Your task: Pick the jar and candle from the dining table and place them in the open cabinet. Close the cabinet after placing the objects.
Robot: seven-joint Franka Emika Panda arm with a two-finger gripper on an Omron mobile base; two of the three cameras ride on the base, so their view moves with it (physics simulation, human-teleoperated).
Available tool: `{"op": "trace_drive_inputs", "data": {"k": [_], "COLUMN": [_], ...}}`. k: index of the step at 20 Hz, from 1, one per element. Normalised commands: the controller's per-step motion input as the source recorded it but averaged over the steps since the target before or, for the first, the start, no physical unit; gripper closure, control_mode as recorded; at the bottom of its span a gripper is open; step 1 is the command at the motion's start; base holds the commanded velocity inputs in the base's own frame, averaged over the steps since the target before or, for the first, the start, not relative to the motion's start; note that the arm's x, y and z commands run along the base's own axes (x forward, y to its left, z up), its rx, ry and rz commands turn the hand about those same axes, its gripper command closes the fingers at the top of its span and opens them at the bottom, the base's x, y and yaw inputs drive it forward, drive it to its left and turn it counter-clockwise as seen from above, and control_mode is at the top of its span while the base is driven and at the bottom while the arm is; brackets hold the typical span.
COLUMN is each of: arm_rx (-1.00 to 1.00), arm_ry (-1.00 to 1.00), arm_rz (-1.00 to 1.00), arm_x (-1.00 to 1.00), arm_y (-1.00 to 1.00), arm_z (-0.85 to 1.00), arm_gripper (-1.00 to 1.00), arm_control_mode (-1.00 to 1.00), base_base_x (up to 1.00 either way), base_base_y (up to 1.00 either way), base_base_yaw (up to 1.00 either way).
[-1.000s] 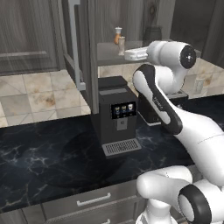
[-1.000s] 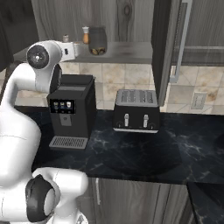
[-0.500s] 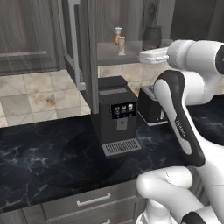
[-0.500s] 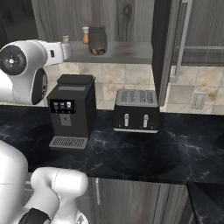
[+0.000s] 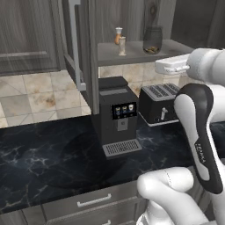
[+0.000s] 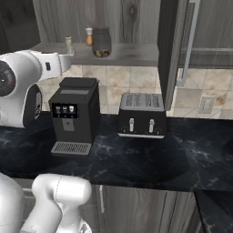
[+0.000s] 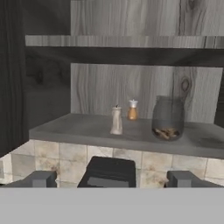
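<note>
From the left base we are seeing the jar [image 5: 152, 40] and candle [image 5: 122, 45] standing on the cabinet [image 5: 132, 52] shelf. From the right, the door [image 6: 167, 50] is hanging open. In the hand view our claw [image 7: 111, 178] is gaping empty, both things ahead; closing the door is coming next.

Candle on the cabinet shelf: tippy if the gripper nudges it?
Probably. The candle is slim and tall for its slightly wider base, so a side nudge could topple it. It looks rigid and light. Standing apart from the jar, only the small orange-topped shaker beside it might catch it.
</note>
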Motion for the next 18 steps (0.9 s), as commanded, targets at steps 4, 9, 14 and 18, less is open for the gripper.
{"op": "trace_drive_inputs", "data": {"k": [4, 9, 14, 18], "arm_rx": [0.0, 0.0, 0.01, 0.02], "arm_ry": [-0.01, -0.03, 0.0, 0.0], "arm_rz": [-0.01, -0.15, -0.27, -0.2], "arm_x": [-0.8, -0.81, -0.8, -0.69], "arm_y": [-0.44, -0.15, -0.14, -0.58], "arm_z": [0.11, 0.01, 0.01, 0.02], "arm_gripper": [-1.0, -1.0, -1.0, -1.0], "arm_control_mode": [-1.0, -1.0, -1.0, -1.0], "base_base_x": [0.0, 0.0, 0.0, 0.0], "base_base_y": [0.0, 0.0, 0.0, 0.0], "base_base_yaw": [0.0, 0.0, 0.0, 0.0]}}
